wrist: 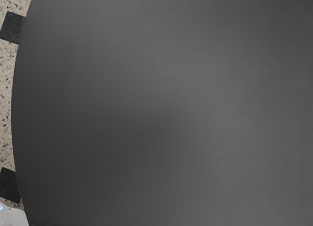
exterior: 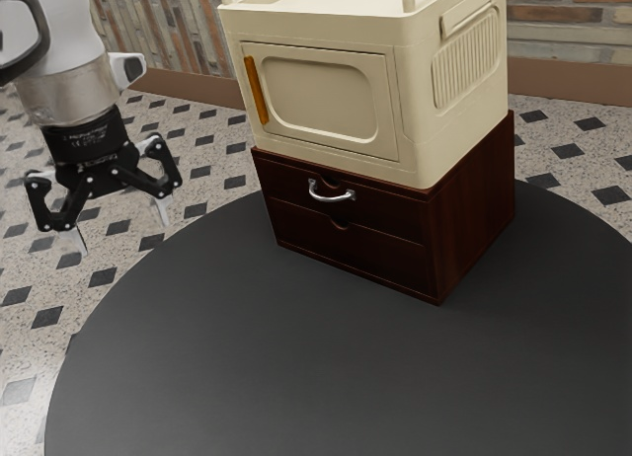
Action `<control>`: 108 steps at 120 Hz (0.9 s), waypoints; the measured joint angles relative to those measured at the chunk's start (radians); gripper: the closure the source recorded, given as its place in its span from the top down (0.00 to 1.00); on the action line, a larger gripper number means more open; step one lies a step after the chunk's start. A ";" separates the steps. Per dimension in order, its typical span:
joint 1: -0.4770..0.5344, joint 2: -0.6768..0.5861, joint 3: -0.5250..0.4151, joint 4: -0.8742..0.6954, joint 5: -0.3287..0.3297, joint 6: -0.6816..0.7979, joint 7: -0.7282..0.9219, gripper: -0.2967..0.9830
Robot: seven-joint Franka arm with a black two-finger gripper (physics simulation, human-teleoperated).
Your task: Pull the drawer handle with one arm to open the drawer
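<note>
Small pale lettering on the black hand (exterior: pixel 122 228), too small to read; hand spread, two fingers well apart, holding nothing, at the exterior view's left; drawer handle (exterior: pixel 332 196), silver, curved, on the front of the upper drawer (exterior: pixel 380 207) of a dark red-brown drawer unit (exterior: pixel 474 214), well apart from the hand; both drawers look shut, the lower one (exterior: pixel 346 247) with a notch at its top edge; unit stands on a round dark grey table (exterior: pixel 296 367); big cream cabinet (exterior: pixel 415 91) sits right on top of the unit, just above the drawer handle; its door (exterior: pixel 321 140) is shut, with an orange-brown grip (exterior: pixel 256 89); ribbed panel on its side, rails on top; around: speckled floor (exterior: pixel 202 145) with dark diamond tiles, brick wall (exterior: pixel 563 27); wrist view gives table surface, its curved edge, floor, plus a pale thing (wrist: pixel 12 217) partly cut off, unclear what.
</note>
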State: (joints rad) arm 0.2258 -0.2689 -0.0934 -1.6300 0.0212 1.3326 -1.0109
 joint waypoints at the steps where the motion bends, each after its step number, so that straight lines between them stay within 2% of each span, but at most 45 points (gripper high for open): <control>1: 0.000 0.000 0.000 -0.003 0.000 0.004 -0.008 0.77; 38: -0.015 0.000 -0.014 -0.063 -0.017 0.125 -0.227 0.77; 56: -0.054 0.207 -0.015 0.076 -0.018 0.217 -0.304 0.77; 66: -0.048 0.279 -0.014 0.124 -0.017 0.280 -0.339 0.77; 108: -0.054 0.346 -0.015 0.070 -0.017 0.558 -0.431 0.77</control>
State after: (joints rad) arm 0.1723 0.0775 -0.1088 -1.5602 0.0046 1.8905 -1.4423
